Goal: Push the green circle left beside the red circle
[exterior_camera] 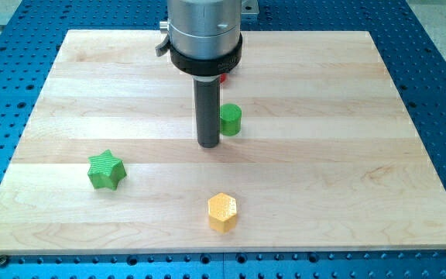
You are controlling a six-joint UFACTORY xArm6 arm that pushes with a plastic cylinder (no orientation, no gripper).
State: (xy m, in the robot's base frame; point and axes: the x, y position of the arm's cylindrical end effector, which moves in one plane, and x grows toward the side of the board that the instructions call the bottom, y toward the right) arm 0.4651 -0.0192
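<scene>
**Camera view: green circle just right of the rod**

Camera view looks down on a pale wooden surface (324,116) set on a blue perforated base (440,46). My tip (209,144) rests on the wood near the middle; this claw is a single straight dark rod, with no parts to stand apart or together. The small green circle block (231,119) sits just beside the rod on the view's right, seemingly touching it. A sliver of red block (224,77) peeks from behind the arm's grey housing (205,31), its shape hidden. Well apart, a green star block (105,170) lies at the view's lower left, and a yellow hexagon block (222,211) lies toward the view's bottom.
</scene>
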